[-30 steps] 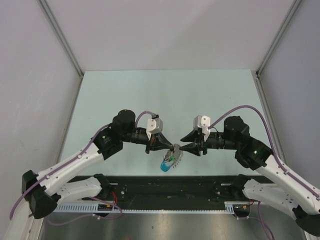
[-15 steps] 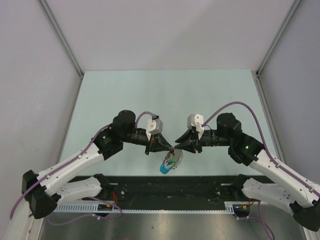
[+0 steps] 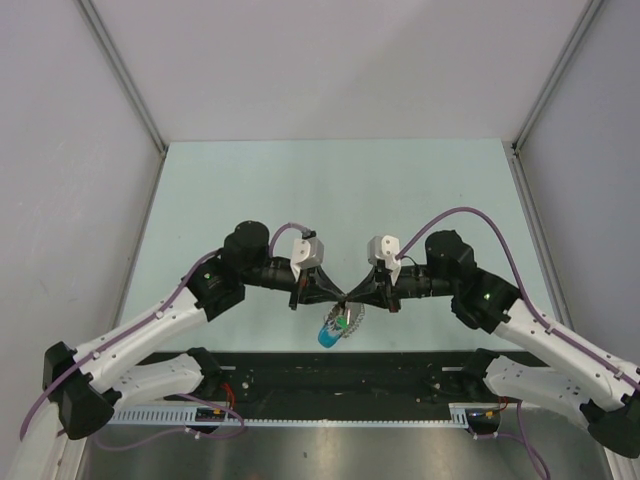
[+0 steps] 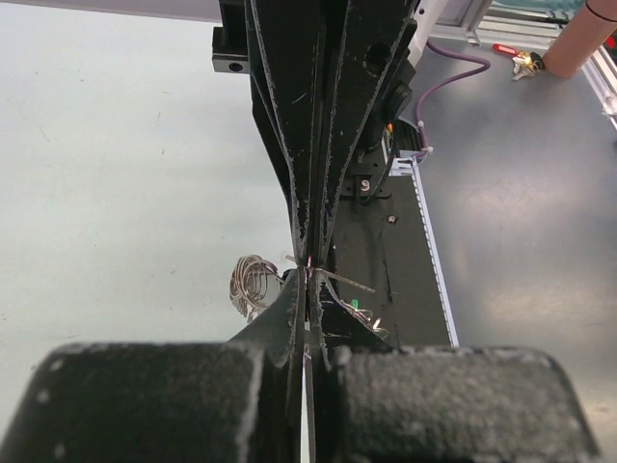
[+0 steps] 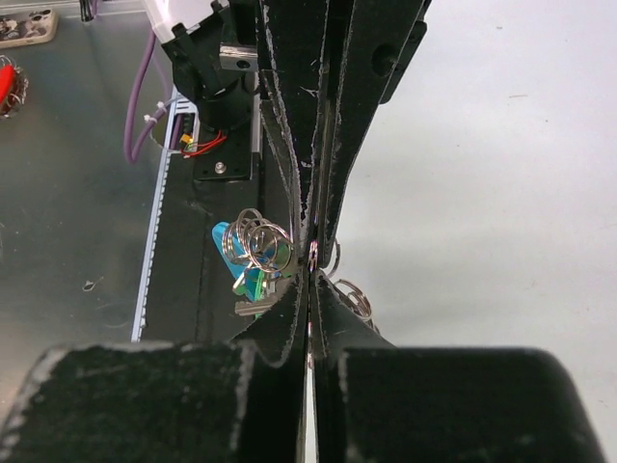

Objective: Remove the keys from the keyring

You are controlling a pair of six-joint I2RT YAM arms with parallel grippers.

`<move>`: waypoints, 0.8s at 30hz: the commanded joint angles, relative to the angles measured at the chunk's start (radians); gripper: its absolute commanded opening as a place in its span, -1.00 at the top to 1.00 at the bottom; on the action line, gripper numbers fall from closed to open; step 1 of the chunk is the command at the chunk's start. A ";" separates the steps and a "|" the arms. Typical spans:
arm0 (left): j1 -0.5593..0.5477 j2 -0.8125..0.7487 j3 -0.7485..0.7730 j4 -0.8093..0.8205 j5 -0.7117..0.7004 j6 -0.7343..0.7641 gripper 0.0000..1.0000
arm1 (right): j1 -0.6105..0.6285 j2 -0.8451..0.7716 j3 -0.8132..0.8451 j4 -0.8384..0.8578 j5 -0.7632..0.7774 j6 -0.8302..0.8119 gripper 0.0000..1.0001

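Note:
Over the near middle of the table, my left gripper (image 3: 338, 295) and my right gripper (image 3: 352, 297) meet tip to tip. The keyring (image 5: 258, 243), a cluster of thin silvery loops, sits right at the tips, and both grippers are shut on its wire. In the left wrist view my left gripper (image 4: 308, 280) pinches a thin wire, with loops of the keyring (image 4: 251, 282) to its left. My right gripper (image 5: 310, 260) has rings on both sides of its closed jaws. The keys (image 3: 338, 322) hang below with the blue piece (image 3: 327, 338); they also show as the keys (image 5: 253, 280).
A black strip (image 3: 400, 365) runs along the table's near edge, just under the hanging bunch, with a metal surface in front of it. Grey walls (image 3: 60, 150) close in both sides. A brown cylinder (image 4: 583, 39) stands off the table.
My right gripper moved left to the left gripper's tips and closed on the keyring. The left gripper stayed shut and the bunch barely moved.

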 commanded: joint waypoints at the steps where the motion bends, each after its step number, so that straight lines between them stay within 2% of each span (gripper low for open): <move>1: 0.010 -0.036 -0.005 0.077 0.008 -0.023 0.99 | 0.019 -0.016 -0.014 0.035 0.038 0.004 1.00; 7: 0.053 -0.053 -0.032 0.123 -0.036 -0.106 0.99 | 0.027 -0.032 -0.020 -0.001 0.155 0.021 1.00; 12: 0.059 -0.106 -0.070 0.213 -0.096 -0.140 0.99 | 0.027 -0.024 -0.038 0.022 0.150 0.049 1.00; 19: 0.060 -0.103 -0.077 0.215 -0.092 -0.175 0.99 | 0.028 -0.018 -0.048 0.044 0.181 0.053 1.00; 24: 0.060 -0.113 -0.135 0.375 -0.118 -0.291 0.99 | 0.057 0.016 -0.067 0.131 0.236 0.113 1.00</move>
